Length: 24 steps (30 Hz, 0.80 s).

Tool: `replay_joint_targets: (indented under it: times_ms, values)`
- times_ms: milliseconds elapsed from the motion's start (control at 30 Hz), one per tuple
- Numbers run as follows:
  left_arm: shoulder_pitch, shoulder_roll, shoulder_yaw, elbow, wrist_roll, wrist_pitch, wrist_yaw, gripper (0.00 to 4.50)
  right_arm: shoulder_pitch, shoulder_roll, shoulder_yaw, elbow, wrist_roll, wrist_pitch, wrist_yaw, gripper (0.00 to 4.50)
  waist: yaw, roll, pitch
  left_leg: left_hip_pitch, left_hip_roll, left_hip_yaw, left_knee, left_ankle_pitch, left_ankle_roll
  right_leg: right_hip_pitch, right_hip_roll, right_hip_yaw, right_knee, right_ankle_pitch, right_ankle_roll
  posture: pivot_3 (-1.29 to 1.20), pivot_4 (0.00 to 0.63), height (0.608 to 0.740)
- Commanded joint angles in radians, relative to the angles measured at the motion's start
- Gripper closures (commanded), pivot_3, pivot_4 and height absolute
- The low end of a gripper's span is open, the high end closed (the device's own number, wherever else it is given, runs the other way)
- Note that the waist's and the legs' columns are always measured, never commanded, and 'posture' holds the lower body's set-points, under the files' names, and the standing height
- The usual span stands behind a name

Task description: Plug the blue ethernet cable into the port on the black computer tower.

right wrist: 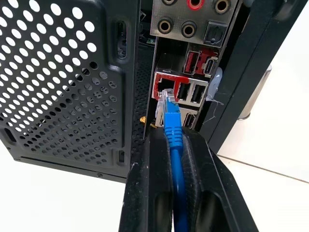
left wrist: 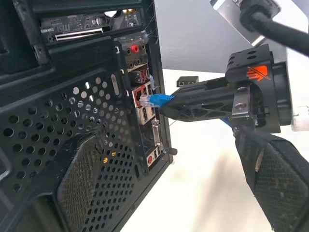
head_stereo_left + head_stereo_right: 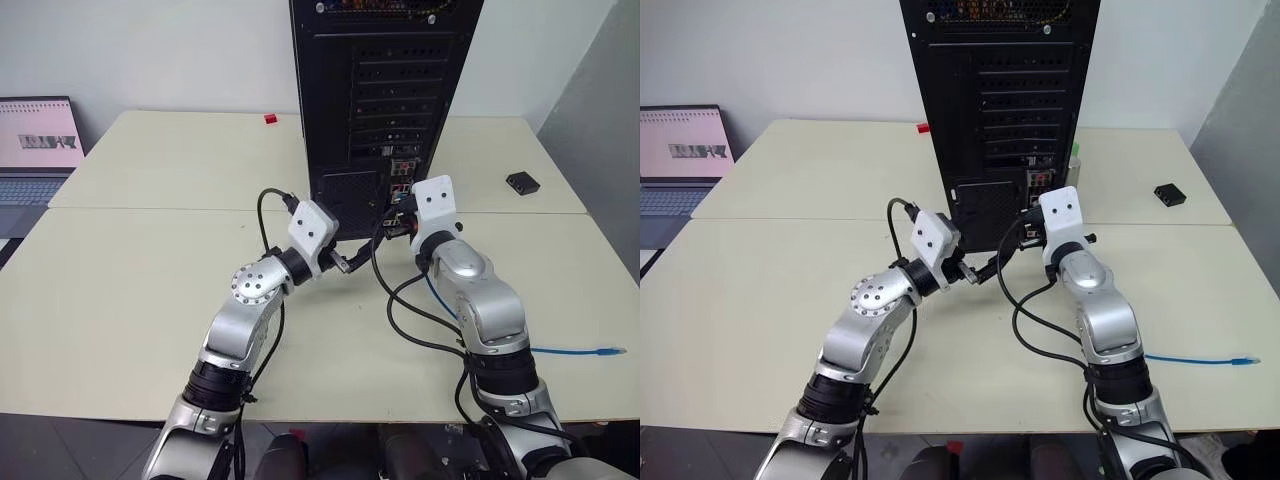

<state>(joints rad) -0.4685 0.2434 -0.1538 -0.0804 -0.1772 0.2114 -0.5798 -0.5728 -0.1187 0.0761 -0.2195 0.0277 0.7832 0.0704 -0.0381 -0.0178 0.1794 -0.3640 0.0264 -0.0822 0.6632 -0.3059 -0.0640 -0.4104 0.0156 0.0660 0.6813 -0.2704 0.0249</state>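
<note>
right end effector (image 1: 175, 145) clamping blue cable (image 1: 173, 126), plug at port (image 1: 163, 94)

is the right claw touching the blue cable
Touching. The right wrist view shows the right claw shut on the blue cable, its fingers pressed against both sides just behind the plug.

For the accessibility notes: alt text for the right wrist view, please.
The right gripper pinches the blue ethernet cable between its black fingers, the clear plug tip at the port in the red-framed connector block on the black computer tower.
</note>
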Motion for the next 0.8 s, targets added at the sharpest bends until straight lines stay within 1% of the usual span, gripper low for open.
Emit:
replay_joint_targets:
  times_ms: [33, 567, 800]
  values:
    - [-0.026, 0.002, 0.014, -0.004, -0.002, -0.027, -0.006, 0.00, -0.056, 0.026, -0.035, -0.047, 0.024, -0.001, -0.004, 4.50, -0.003, 0.000, 0.000, 0.000, 0.000, 0.000, 0.000, 0.000, 0.000, 0.000, 0.000, 0.000, 0.000, 0.000, 0.000, 0.00, 0.150, 0.740]
    - [-0.034, 0.007, 0.010, 0.002, 0.007, -0.046, -0.010, 0.00, -0.060, 0.041, -0.005, -0.114, 0.026, 0.069, -0.015, 4.50, -0.013, 0.000, 0.000, 0.000, 0.000, 0.000, -0.001, 0.000, 0.000, -0.001, 0.000, 0.000, 0.000, 0.000, 0.000, 0.00, 0.150, 0.740]
    - [-0.038, 0.015, 0.012, 0.009, 0.013, -0.053, -0.009, 0.00, -0.032, 0.116, -0.026, -0.188, 0.048, 0.185, -0.057, 4.50, -0.012, 0.000, 0.000, -0.001, 0.000, 0.000, -0.001, 0.000, 0.000, -0.001, 0.000, 0.000, 0.000, 0.000, 0.000, 0.00, 0.150, 0.740]
